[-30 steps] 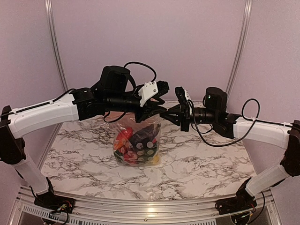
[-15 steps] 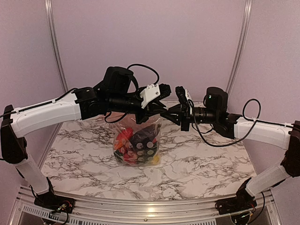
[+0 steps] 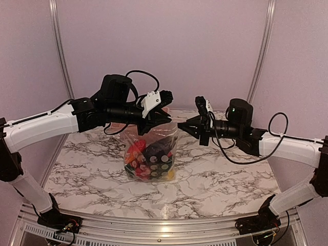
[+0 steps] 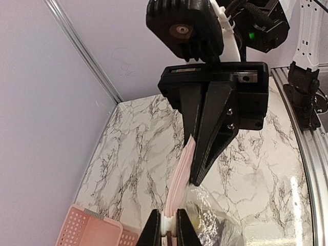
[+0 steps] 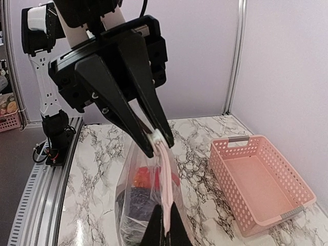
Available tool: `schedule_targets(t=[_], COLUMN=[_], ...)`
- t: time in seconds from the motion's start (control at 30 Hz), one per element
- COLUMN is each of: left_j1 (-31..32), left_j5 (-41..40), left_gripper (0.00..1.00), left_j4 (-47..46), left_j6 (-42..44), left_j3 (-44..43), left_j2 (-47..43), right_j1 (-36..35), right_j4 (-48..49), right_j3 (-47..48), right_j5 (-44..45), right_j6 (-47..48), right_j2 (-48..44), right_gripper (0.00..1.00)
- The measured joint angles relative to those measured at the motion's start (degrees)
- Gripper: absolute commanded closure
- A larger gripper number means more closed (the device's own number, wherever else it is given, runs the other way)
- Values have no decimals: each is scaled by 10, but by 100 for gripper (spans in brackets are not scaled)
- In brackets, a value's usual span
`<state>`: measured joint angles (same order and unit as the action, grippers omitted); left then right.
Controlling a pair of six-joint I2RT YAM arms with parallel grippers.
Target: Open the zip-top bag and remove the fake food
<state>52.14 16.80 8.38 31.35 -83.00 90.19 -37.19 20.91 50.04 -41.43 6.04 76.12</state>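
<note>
The zip-top bag (image 3: 165,137) hangs upright over the marble table, its base resting on it, with fake food (image 3: 139,149) inside: red, dark purple and yellow pieces. Along its top runs a pink zip strip (image 5: 169,179), stretched between both grippers. My left gripper (image 4: 167,231) is shut on the white slider (image 4: 170,220) at one end of the strip. My right gripper (image 5: 165,228) is shut on the strip's other end. In the top view the left gripper (image 3: 163,121) and right gripper (image 3: 182,123) face each other just above the bag.
A pink slotted basket (image 5: 287,177) stands on the table behind the bag, toward the back wall, also seen as the basket (image 4: 84,230) in the left wrist view. Aluminium wall posts rise at the table's back corners.
My left gripper has closed on the slider and pulled left. The right gripper has drawn slightly right, so the two stand further apart and the zip strip is stretched.
</note>
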Motion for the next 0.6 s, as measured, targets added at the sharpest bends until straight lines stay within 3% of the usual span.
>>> schedule_targets(t=[0.6], left_j1=[-100], left_j5=[-3], left_gripper=[98], left_j4=[-32], left_j6=[-26], left_j3=[128], left_j2=[-125], right_j1=[87], right_j4=[24], right_j3=[-81], right_j5=[3], right_j6=[-48], right_j2=[-104], right_gripper=[100])
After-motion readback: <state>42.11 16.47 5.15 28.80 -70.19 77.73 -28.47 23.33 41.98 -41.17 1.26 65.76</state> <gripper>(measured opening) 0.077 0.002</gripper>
